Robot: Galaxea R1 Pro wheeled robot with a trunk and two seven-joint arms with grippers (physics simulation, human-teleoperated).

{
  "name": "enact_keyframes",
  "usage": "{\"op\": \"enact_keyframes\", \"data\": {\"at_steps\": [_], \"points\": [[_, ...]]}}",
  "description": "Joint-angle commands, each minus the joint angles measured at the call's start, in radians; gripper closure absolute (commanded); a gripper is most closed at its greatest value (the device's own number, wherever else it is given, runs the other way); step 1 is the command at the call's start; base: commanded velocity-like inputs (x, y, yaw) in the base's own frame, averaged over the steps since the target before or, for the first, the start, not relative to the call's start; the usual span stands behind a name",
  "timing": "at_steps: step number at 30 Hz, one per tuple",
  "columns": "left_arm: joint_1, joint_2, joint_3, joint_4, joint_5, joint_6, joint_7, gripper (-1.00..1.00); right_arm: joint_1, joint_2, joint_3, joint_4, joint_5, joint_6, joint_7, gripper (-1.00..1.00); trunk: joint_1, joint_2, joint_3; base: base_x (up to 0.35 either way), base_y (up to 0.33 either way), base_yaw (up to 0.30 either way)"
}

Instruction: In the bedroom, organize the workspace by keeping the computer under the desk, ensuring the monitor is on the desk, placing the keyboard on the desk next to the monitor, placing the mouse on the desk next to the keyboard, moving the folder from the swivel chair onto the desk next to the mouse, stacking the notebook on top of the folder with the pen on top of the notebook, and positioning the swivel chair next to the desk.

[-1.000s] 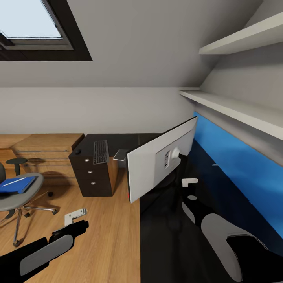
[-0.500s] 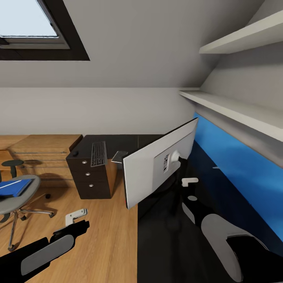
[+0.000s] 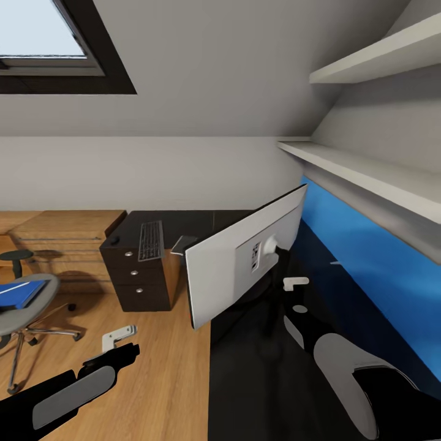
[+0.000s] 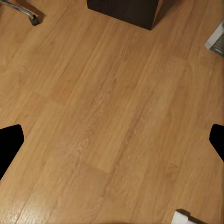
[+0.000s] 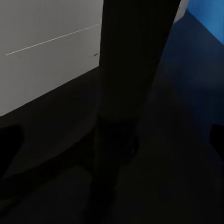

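Since the earlier frame our view has swung right — chair and drawers slide leftward — while the monitor (image 3: 242, 260) stands turned, its white back to us, on the bench (image 3: 263, 367) near its left edge. Our right tool (image 3: 296, 295) hangs spread behind the neck; our left tool (image 3: 117, 336) hangs spread above the floor. The keyboard (image 3: 150, 240) lies on the bench's far wing — the folder (image 3: 19, 293) waits on the swivel chair (image 3: 24, 303).

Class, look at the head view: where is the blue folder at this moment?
The blue folder lies on the swivel chair seat at the head view's far left edge, standing on the wooden floor, left of the desk's drawer unit.
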Motion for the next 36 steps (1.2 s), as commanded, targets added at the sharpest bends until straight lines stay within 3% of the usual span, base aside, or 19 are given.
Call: {"op": "enact_keyframes", "data": {"at_steps": [1,28,36], "points": [[-0.002,0.001,-0.002,-0.001,0.002,0.003,0.004,-1.00,-0.001,0.000,0.008,0.002,0.003,-0.001,-0.008,-1.00,0.000,-0.001,-0.001,0.044,-0.045,0.000],[-0.002,0.001,-0.002,-0.001,0.002,0.003,0.006,-1.00,-0.001,-0.003,0.009,0.008,0.003,0.000,-0.011,-1.00,0.000,-0.001,-0.001,0.041,-0.003,0.000],[-0.002,0.001,-0.004,-0.004,0.002,0.003,0.006,-1.00,-0.003,-0.039,0.006,0.015,0.002,0.017,-0.012,-1.00,0.000,-0.001,-0.001,0.001,0.000,0.000]]}}
